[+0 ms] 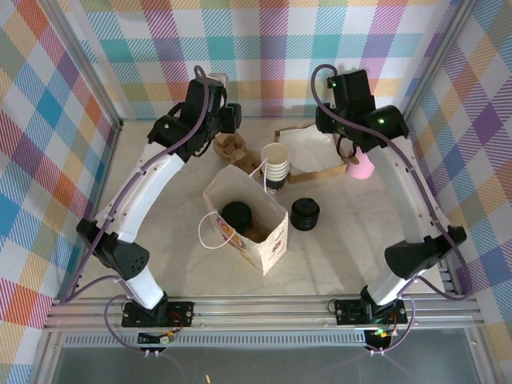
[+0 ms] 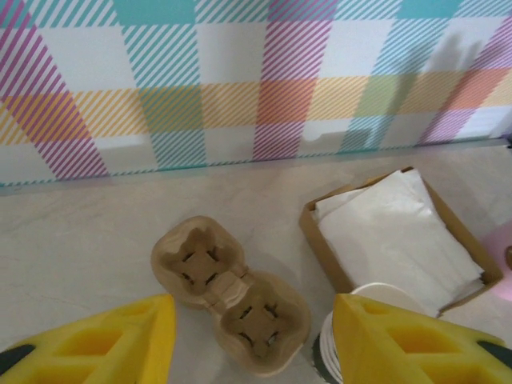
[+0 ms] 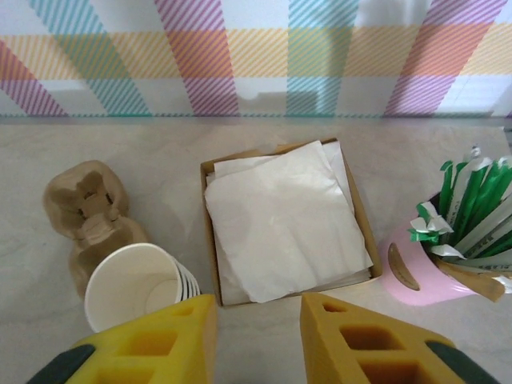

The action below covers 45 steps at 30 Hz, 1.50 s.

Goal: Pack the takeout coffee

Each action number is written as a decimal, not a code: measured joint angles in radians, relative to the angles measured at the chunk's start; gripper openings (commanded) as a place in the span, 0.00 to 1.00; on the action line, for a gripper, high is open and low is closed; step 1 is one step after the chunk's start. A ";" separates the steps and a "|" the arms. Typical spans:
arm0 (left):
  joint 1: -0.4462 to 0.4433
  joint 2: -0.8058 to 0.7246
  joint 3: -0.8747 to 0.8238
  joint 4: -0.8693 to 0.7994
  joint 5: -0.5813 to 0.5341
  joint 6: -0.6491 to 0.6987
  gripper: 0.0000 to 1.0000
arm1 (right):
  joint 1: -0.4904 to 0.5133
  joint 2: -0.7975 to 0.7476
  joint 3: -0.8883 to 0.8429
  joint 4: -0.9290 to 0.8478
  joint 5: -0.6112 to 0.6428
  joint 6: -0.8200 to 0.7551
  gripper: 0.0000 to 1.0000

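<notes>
Left wrist view: left gripper [image 2: 252, 320] at 6 o'clock, jaws apart, nothing between them. Cardboard cup carrier [image 2: 232, 296] lies on the surface [image 2: 80, 240] under the gap. Napkin box [image 2: 396, 232] at 3 o'clock. Rim of the lidless cup stack [image 2: 372, 290] shows just beside the finger at 5 o'clock.

Right wrist view: right gripper [image 3: 258, 320] at 6 o'clock, jaws apart and holding nothing. They hang above the near wall of the napkin box. Cup stack at 8 o'clock, carrier at 9. Pink cup [image 3: 416, 276] of green-wrapped sticks [image 3: 472, 200] at 3 o'clock.

Top view: takeout coffee [image 1: 238, 213] sits inside the open paper bag [image 1: 272, 240] at centre, lid up, towards the bag's 10 o'clock corner. Black lid stack [image 1: 305, 214] stands just beside the bag at 3 o'clock. Both arms reach to 12 o'clock, well apart from the bag.

Judgement: coffee looks packed, extras not yet.

Risks:
- Left finger is high above the cup stack, but a sideways move lower down could topple it towards the bag
- Right jaws dropping on the napkins could pinch the box wall, or lift several sheets at once
- A low swing to 3 o'clock could tip the pink cup
- The coffee stands off-centre in a light bag, so catching a handle could tilt the bag and spill it
</notes>
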 measured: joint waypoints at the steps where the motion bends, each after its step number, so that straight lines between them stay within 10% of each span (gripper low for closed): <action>1: 0.008 0.003 0.001 -0.009 0.003 -0.002 0.54 | -0.006 0.019 0.000 0.006 -0.006 0.003 0.37; 29: 0.074 -0.036 -0.168 -0.119 0.099 -0.177 0.56 | -0.186 0.703 0.322 -0.010 -0.165 0.054 0.68; 45: 0.080 -0.047 -0.222 -0.121 0.106 -0.211 0.56 | -0.185 0.939 0.407 0.001 -0.187 0.051 0.56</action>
